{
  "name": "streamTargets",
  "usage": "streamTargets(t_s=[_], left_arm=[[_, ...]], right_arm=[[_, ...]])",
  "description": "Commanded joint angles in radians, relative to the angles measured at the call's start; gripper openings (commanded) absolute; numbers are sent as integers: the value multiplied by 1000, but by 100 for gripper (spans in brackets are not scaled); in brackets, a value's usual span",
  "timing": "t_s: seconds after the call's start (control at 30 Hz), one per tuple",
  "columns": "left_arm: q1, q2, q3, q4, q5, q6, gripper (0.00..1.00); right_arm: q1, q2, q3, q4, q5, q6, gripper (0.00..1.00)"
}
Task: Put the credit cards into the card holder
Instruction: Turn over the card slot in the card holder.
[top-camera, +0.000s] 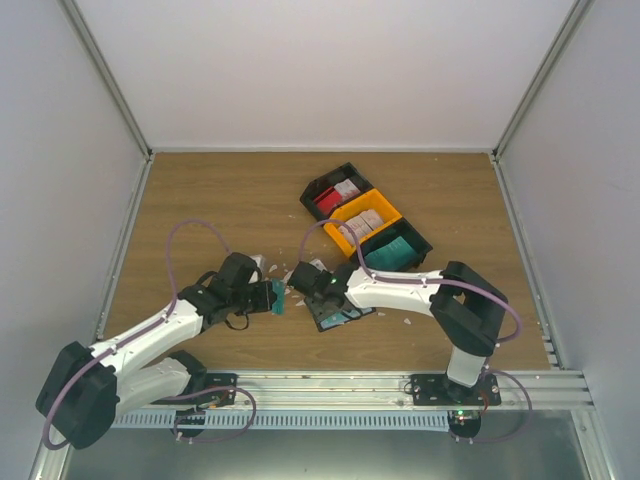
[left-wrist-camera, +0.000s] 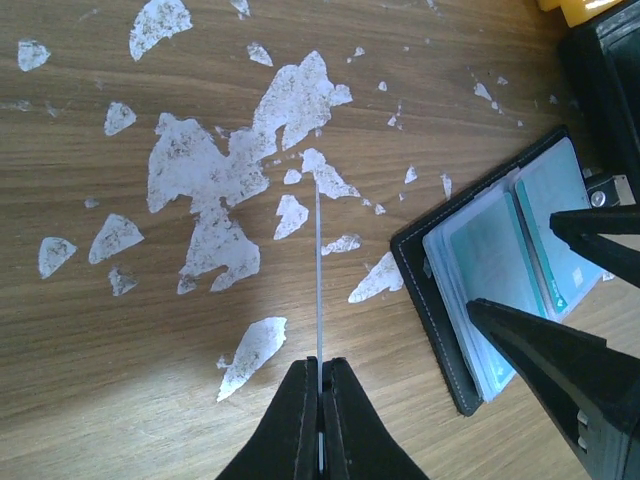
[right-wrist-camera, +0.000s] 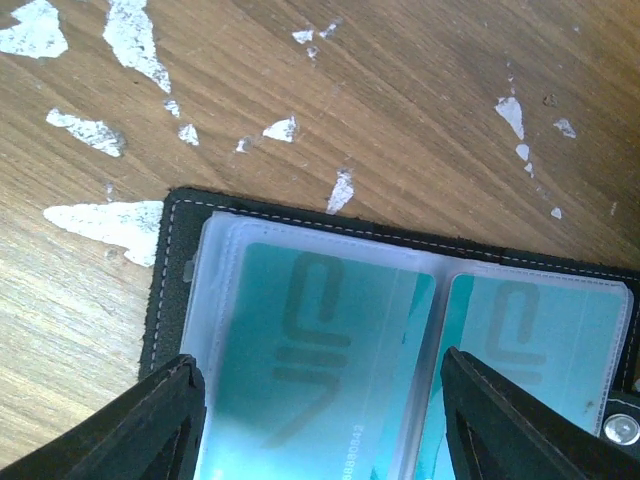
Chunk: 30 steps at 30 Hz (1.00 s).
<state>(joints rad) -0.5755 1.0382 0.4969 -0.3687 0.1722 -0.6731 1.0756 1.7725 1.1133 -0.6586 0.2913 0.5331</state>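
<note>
While the left gripper (left-wrist-camera: 320, 375) clamps shut on a teal card (left-wrist-camera: 318, 270) held edge-on above the flaked counter (left-wrist-camera: 120, 380), the right gripper (right-wrist-camera: 320, 400) stands wide open, holding nothing, straddling the opened holder (right-wrist-camera: 160, 300) directly beneath it, teal cards (right-wrist-camera: 320, 340) showing inside.

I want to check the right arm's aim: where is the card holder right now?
Top view: the card holder lies open near the table's front centre, under the right gripper, just right of the left gripper.
</note>
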Motion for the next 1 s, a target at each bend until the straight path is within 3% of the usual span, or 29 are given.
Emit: streamTargets(t_s=[0.0,0.33,0.97], left_arm=[[14,-21,-21,59,4,3,0],[24,-15,-31,67,16,2,0],[49,-27,-41,65,24,5,0]], right_arm=[[33,47,45,-78,74,51,65],[64,110,74,-114,92,73,62],[80,127,166,-346,313,243,47]])
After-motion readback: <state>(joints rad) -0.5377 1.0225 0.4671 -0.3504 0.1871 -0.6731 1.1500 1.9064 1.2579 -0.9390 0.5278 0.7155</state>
